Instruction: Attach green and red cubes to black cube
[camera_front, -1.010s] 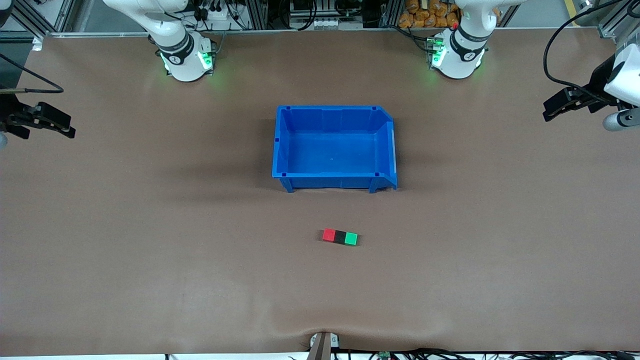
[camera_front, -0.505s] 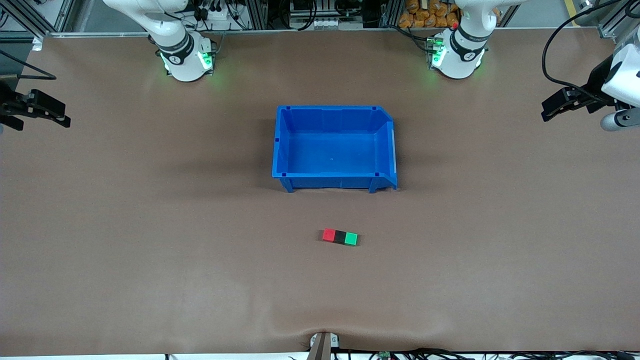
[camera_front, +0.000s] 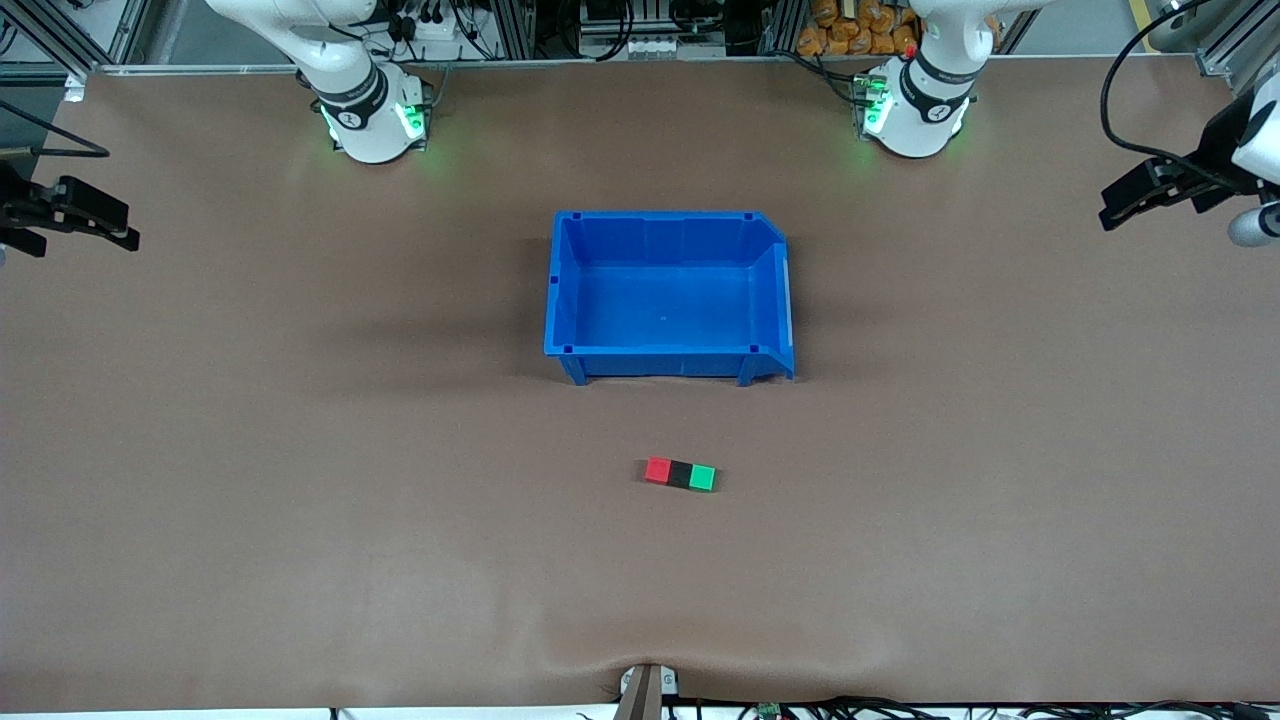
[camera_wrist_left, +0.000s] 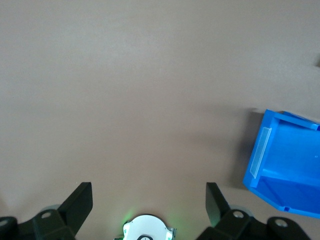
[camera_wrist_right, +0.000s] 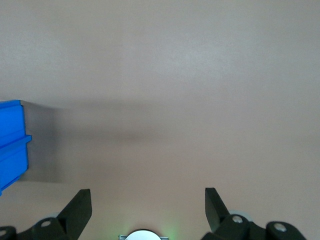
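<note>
The red cube (camera_front: 657, 470), black cube (camera_front: 681, 474) and green cube (camera_front: 703, 478) lie joined in one short row on the brown table, nearer to the front camera than the blue bin (camera_front: 780, 290). The black one sits between the other two. My left gripper (camera_front: 1118, 213) hangs open over the left arm's end of the table, far from the cubes. At the right arm's end, my right gripper (camera_front: 125, 238) is open too. Both wrist views show wide jaws with only bare table between them; left gripper (camera_wrist_left: 149, 196), right gripper (camera_wrist_right: 148, 202).
The blue bin (camera_wrist_left: 260, 160) is open on top and holds nothing; its corner also shows in the right wrist view, blue bin (camera_wrist_right: 12, 140). The arm bases (camera_front: 370, 115) (camera_front: 915, 110) stand along the table's edge farthest from the front camera.
The left gripper has risen slightly. The right gripper has drawn back slightly toward its end. The cube row has not moved.
</note>
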